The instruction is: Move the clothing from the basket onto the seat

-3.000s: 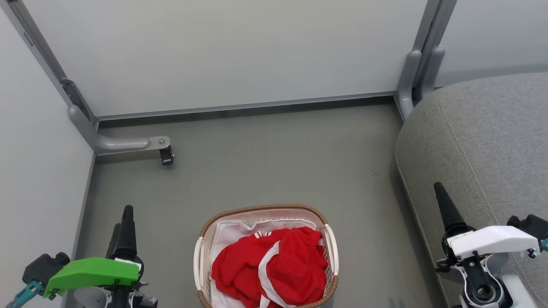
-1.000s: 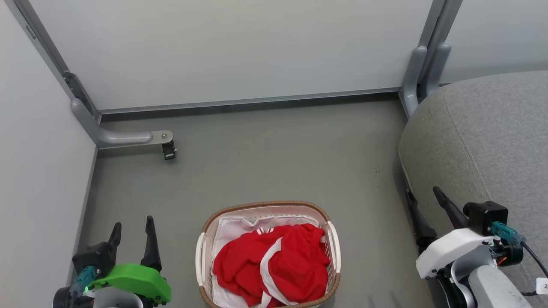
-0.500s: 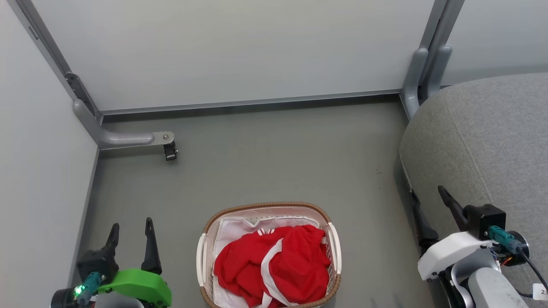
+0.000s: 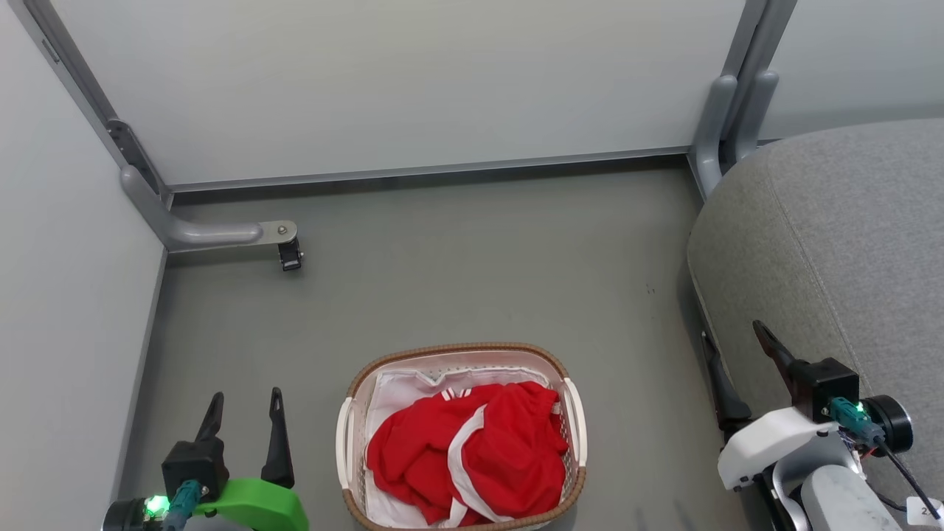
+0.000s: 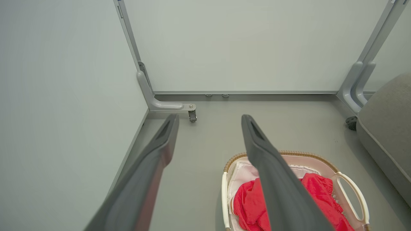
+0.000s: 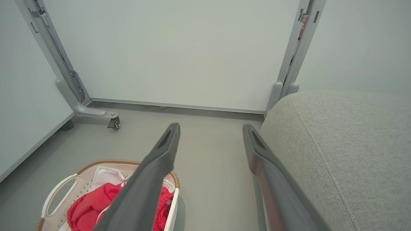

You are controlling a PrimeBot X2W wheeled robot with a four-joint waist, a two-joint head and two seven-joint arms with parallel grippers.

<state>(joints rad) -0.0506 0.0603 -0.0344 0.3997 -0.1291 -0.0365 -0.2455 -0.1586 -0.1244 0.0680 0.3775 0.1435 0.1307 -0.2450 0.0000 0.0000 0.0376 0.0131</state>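
The white perforated basket (image 4: 358, 389) with a brown woven rim stands on the floor at the bottom centre. The clothing (image 4: 472, 457), red with white stripes, is heaped inside it. The grey fabric seat (image 4: 833, 236) fills the right side. My left gripper (image 4: 246, 398) is open and empty, to the left of the basket. My right gripper (image 4: 732, 333) is open and empty, over the seat's left edge. In the left wrist view the left gripper (image 5: 209, 118) points past the basket (image 5: 308, 154) and clothing (image 5: 247, 205). In the right wrist view the right gripper's fingers stand before the basket (image 6: 57, 192) and the seat's edge.
Pale partition walls close the back and left. A grey metal foot with a black caster (image 4: 289, 254) juts onto the floor at the left. A grey post (image 4: 726, 110) stands at the seat's far corner. White cloth lining (image 4: 398, 391) shows under the clothing.
Both wrists have turned since the earliest frame, so each gripper's two fingers now show spread. Over the last second the left gripper slid slightly down and right; the basket and clothing lie as before.
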